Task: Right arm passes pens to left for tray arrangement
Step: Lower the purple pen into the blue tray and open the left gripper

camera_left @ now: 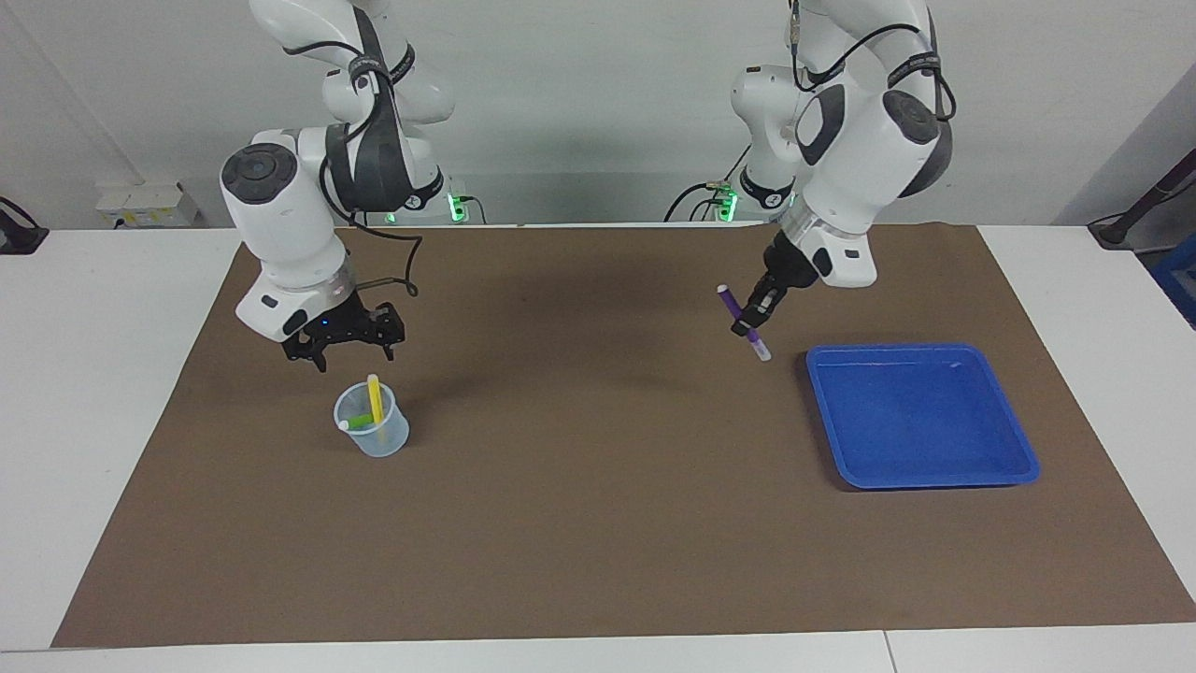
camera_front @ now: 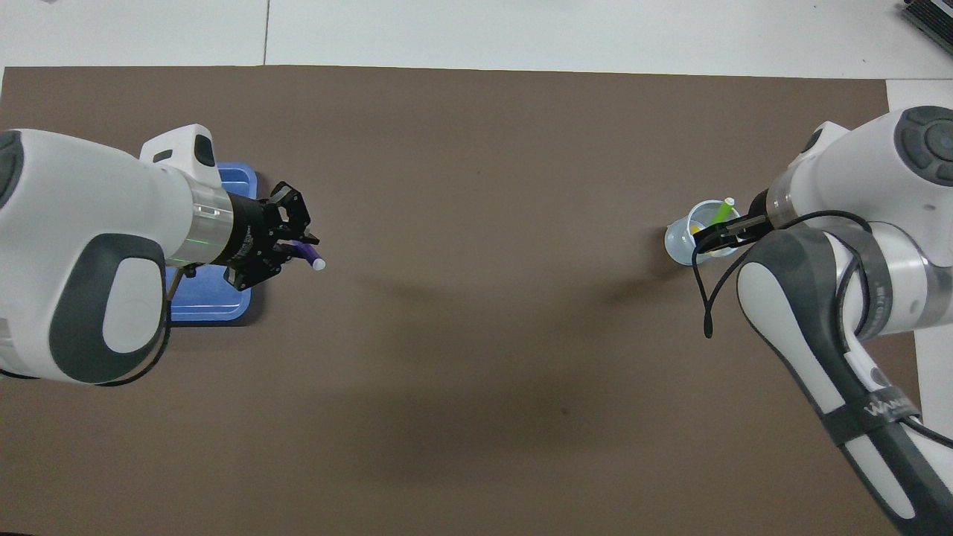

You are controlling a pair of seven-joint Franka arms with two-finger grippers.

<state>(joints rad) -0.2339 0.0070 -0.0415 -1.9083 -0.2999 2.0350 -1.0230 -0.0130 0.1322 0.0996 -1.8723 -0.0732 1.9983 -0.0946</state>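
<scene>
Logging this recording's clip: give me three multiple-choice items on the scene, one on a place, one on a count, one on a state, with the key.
1. Where is the slim purple marker pen?
A. in the left gripper
B. in the shallow blue plastic tray
C. in the cup

2. How many pens stand in the small translucent plastic cup?
A. none
B. two
C. three

3. What state is the right gripper in?
A. shut on a pen
B. open, holding nothing
C. resting in the tray

Key: 1 A, the left gripper is clamped on it above the brown mat; 2 B, one yellow pen and one green pen; 3 B, its fingers stand apart over the cup.
</scene>
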